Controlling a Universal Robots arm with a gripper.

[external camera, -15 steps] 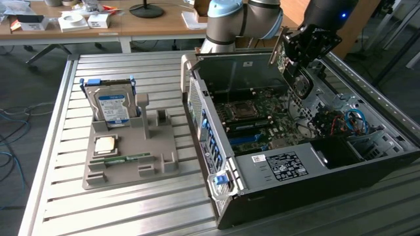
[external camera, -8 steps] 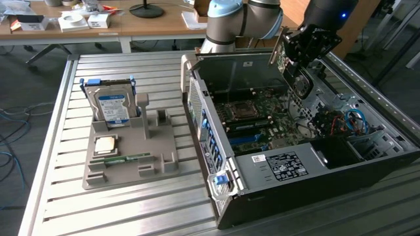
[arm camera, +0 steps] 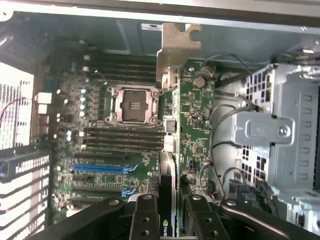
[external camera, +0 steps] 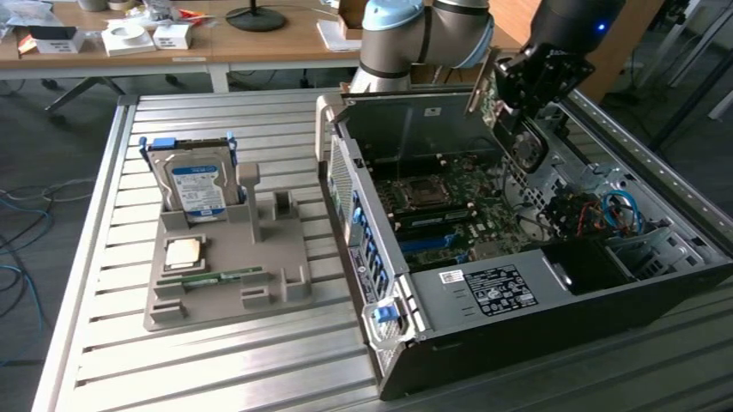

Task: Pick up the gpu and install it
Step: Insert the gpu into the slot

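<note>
The gpu (arm camera: pixel 169 200) is grasped edge-on by the fingers (arm camera: pixel 145 222), hanging over the open computer case (external camera: pixel 493 287) (bracket toward the case's rear wall); held upright so its edge faces the case's motherboard (arm camera: pixel 100 145) slots; not yet seated.

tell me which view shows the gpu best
The wrist view: the gripper holds the gpu edge-on, silver bracket at its far end, over the motherboard. The exterior view shows part of it beside the gripper, above the open case.
</note>
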